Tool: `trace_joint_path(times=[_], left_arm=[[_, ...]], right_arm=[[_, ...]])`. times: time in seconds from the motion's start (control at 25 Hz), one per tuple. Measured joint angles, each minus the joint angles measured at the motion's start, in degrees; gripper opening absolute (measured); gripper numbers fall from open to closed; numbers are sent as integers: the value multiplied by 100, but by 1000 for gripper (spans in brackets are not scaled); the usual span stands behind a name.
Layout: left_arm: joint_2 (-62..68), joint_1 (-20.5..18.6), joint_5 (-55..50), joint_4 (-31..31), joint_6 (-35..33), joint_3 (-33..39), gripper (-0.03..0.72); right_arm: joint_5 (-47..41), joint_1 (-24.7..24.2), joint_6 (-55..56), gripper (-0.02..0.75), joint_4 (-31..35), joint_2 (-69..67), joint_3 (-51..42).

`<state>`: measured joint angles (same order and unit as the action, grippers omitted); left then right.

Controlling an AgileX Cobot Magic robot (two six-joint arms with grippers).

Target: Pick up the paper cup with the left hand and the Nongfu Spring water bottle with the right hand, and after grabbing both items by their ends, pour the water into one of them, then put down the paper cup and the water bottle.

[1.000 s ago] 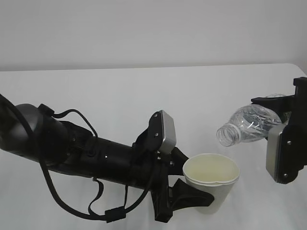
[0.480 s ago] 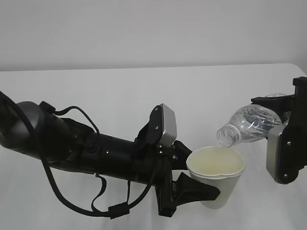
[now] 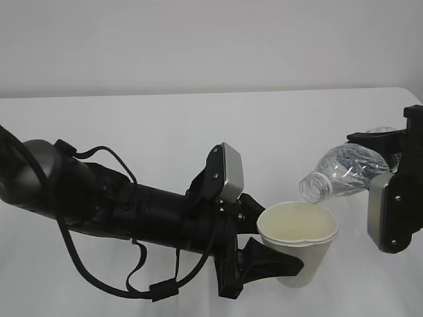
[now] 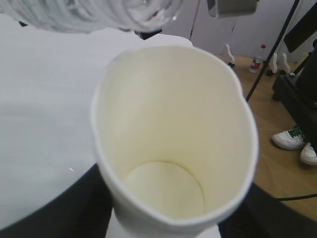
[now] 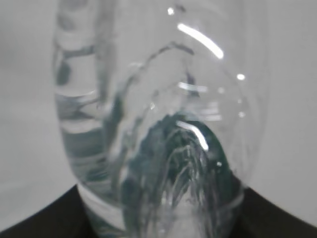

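The paper cup [image 3: 299,251] is off-white with a dented rim, and my left gripper [image 3: 277,243] is shut on its lower half, holding it upright just above the table. In the left wrist view the paper cup [image 4: 173,148] fills the frame, with black fingers [image 4: 47,208] on both sides and a bare cream bottom. The clear ribbed Nongfu Spring water bottle [image 3: 342,172] lies tilted, its open mouth just over the cup's right rim. My right gripper [image 3: 382,165] is shut on its base end. The bottle [image 5: 158,119] fills the right wrist view. I cannot make out any water.
The white table [image 3: 165,125] runs back to a pale wall. The bulky left arm [image 3: 99,205] with looping cables lies across the front left. Past the table's edge, the left wrist view shows a wooden floor with stands and white shoes [image 4: 297,144].
My left arm has carried the cup a little right and up, bringing its rim under the bottle's mouth. It has barely moved in the last half second. The bottle has stayed in place.
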<state>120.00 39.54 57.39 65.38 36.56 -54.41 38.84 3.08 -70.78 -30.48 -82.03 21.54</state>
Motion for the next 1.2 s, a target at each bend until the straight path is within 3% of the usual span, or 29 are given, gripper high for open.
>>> trace_joint_path(times=[1.2], left_arm=[[0,0,9,0,0,0,428]], right_arm=[[140,0,-316,388,177,0,0]])
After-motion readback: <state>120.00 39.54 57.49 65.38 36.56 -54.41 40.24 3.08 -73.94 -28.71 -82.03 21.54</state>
